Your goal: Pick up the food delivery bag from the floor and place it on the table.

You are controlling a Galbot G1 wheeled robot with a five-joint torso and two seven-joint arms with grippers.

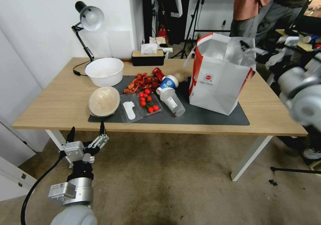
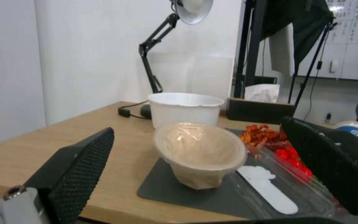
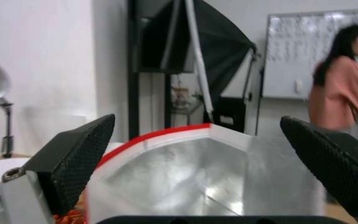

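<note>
Standing upright on the light-wood table beside the dark grey mat's clutter, the large white insulated food delivery bag is judged light and floppy, best gripped by its strap handles; right gripper jaws are spread wide and empty around its rim, left gripper jaws likewise, below the table's edge.

Silver-grey robot arms with black-fingered grippers

The left gripper has two slim black fingers tapering to points, set on a boxy silver block with small screws and linked metal bars; behind it sits a black collar, then a shiny grey drum-shaped wrist carrying a small silver box with a dark label, and a rounded grey joint below. A thick black cable loops along its side. In the wrist views the finger pads are black wedges with a fine dotted grip texture, mounted on pale metal with a round screw head. The right arm looks like smooth, rounded light-grey casings, though blur hides its detail.
</note>
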